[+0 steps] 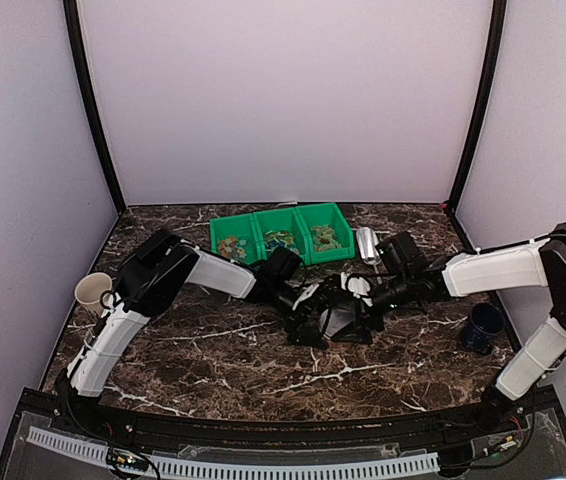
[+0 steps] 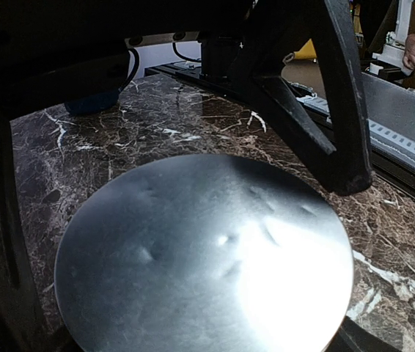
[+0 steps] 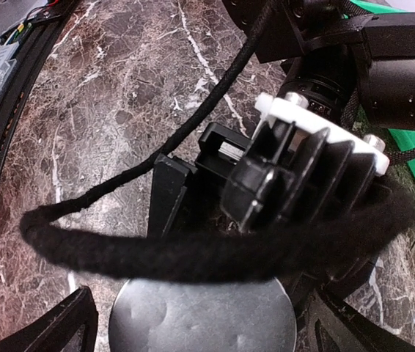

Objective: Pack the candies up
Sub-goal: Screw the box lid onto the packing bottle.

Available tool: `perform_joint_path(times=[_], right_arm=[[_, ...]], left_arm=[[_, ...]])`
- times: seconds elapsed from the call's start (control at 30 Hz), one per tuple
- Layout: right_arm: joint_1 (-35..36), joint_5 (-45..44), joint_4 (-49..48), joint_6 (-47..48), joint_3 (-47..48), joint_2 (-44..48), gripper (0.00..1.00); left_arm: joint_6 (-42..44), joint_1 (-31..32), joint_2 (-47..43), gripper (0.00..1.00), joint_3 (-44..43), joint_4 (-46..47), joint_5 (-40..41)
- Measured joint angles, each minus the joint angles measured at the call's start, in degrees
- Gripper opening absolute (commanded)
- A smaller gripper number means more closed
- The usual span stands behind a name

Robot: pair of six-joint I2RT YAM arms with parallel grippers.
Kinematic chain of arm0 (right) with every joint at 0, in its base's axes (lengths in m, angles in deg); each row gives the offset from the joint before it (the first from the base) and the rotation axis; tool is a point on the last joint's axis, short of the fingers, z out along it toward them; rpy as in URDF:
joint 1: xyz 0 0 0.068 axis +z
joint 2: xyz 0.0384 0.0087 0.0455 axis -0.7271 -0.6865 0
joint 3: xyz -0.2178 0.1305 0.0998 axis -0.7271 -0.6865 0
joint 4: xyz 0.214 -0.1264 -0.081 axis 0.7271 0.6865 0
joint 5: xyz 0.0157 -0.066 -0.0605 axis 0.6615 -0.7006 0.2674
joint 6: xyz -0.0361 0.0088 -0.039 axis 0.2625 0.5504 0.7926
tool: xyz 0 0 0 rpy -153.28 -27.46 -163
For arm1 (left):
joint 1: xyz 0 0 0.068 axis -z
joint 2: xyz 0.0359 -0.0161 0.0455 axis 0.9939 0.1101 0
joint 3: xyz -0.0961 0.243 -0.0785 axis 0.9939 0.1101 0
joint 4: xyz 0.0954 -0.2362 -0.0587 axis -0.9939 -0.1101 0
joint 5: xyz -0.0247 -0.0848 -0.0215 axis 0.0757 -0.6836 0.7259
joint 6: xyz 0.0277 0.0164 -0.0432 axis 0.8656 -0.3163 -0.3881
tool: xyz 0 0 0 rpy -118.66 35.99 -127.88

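Observation:
The candies (image 1: pixel 281 240) lie in small gold, green and blue heaps in the three compartments of the green bin (image 1: pixel 219 232) at the back. Both grippers meet mid-table over a round metal tin (image 1: pixel 340 322) with a dented silver top (image 2: pixel 193 257). My left gripper (image 2: pixel 200 323) straddles the tin with its jaws wide, and a finger (image 2: pixel 358 339) stands just clear of the rim. From the other side, my right gripper (image 3: pixel 200 330) hangs over the tin (image 3: pixel 200 323), open, with marble showing between each finger and the rim. No candy is in either gripper.
A silver cylinder (image 1: pixel 368 245) lies by the bin's right end. A white cup (image 1: pixel 93 290) stands at the left edge and a dark blue mug (image 1: pixel 483 325) at the right. The left arm's black cable (image 3: pixel 193 257) crosses in front of the right wrist camera.

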Motion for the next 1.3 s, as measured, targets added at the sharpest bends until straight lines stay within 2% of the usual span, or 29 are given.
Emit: perform_joint_path(times=[0.37, 0.53, 0.7, 1.0, 1.3], right_arm=[[0.3, -1.2, 2.9, -0.3, 1.2, -0.8, 0.95], [0.3, -1.8, 3.0, -0.7, 1.2, -0.8, 0.87], [0.4, -2.1, 3.3, -1.1, 1.4, -0.8, 0.84], [1.2, -4.9, 3.3, -3.0, 1.4, -0.1, 0.85], [3.2, -9.8, 2.3, -9.5, 0.8, 1.2, 0.84]], left_arm=[[0.0, 0.0, 0.0, 0.86, 0.0, 0.0, 0.0], [-0.1, 0.0, 0.0, 0.86, 0.0, 0.1, 0.0], [-0.6, 0.0, 0.0, 0.86, 0.2, 0.7, 0.1], [-6.1, 0.0, -0.3, 0.86, 3.0, 8.5, 0.5], [-12.9, 0.0, -0.6, 0.86, 6.3, 18.4, 0.7]])
